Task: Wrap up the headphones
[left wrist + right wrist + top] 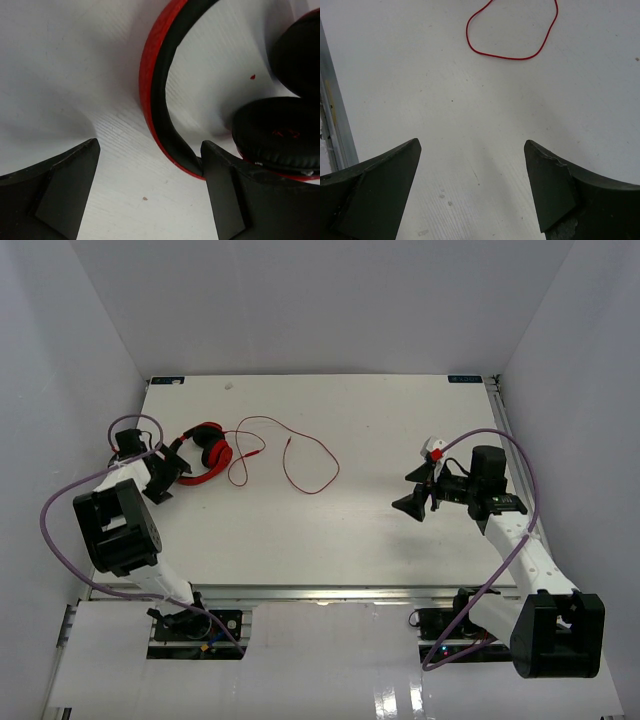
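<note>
The red headphones (207, 452) with black ear pads lie at the table's far left. Their thin red cable (300, 462) trails right in loose loops. My left gripper (176, 471) is open at the headband's left end. In the left wrist view the red headband with black lining (162, 100) curves down between the fingers and touches the inner tip of the right finger (235, 195); the ear pads (280, 135) lie to the right. That gripper (150, 147) holds nothing. My right gripper (412, 491) is open and empty over bare table at the right (472, 145); a cable loop (512, 57) lies ahead of it.
White walls enclose the table on three sides. A metal rail (331, 115) runs along the table's right edge. Thick purple arm cables (55, 540) loop beside both arms. A small red-and-white part (435, 449) sits on the right wrist.
</note>
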Controlling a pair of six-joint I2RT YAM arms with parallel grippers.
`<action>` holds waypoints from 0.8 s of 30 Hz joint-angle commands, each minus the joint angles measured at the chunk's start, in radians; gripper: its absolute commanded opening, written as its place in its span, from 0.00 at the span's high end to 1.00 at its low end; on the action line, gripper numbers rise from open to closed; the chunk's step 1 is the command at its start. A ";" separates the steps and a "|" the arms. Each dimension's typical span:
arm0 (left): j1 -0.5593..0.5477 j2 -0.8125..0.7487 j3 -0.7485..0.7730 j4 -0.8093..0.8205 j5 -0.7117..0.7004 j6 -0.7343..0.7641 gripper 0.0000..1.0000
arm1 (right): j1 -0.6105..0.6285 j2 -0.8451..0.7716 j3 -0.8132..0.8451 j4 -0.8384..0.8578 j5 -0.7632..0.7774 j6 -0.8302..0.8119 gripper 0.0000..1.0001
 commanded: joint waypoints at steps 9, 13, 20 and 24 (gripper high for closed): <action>-0.031 0.259 0.318 -0.181 -0.208 0.003 0.32 | 0.004 -0.024 0.022 -0.022 -0.050 -0.041 0.10; -0.060 0.319 0.373 -0.207 -0.267 0.035 0.51 | 0.002 -0.028 0.021 -0.026 -0.046 -0.045 0.10; -0.100 0.310 0.347 -0.202 -0.266 0.059 0.92 | -0.003 -0.031 0.018 -0.029 -0.041 -0.049 0.10; -0.103 0.217 0.331 -0.180 -0.239 0.103 1.00 | -0.006 -0.036 0.018 -0.067 -0.051 -0.122 0.10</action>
